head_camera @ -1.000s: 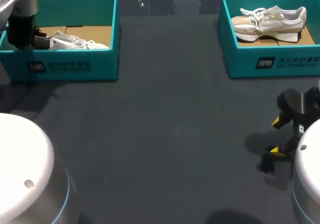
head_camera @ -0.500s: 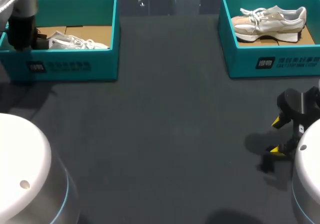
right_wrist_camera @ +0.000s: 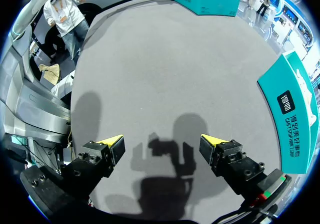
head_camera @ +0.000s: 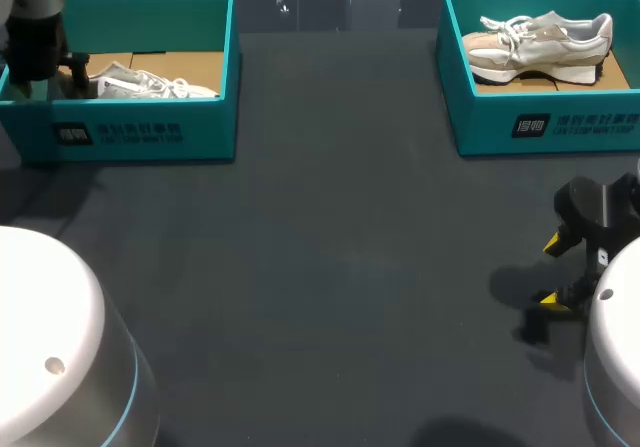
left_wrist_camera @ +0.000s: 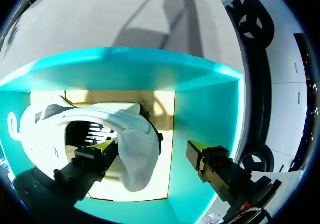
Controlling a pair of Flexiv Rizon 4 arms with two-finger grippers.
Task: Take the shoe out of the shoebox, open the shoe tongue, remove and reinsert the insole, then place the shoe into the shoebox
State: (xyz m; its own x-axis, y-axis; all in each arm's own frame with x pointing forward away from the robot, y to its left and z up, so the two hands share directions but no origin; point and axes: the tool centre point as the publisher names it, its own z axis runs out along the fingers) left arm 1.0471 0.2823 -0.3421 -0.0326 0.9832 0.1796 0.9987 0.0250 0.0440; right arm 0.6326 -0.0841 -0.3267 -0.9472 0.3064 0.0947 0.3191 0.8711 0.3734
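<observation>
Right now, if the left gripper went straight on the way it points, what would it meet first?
Probably the white shoe, at its heel: the left gripper, open, points down into the shoebox with that heel between its fingers. Beyond lies the cardboard floor. Depth is unclear.

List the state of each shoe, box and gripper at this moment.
left shoebox: open, shoe inside.
left shoe: lying in its box, not lifted out.
right shoebox: open, shoe inside.
right shoe: lying in its box, untouched.
left gripper: open, straddling the left shoe's heel.
right gripper: open, empty, over the table.
</observation>
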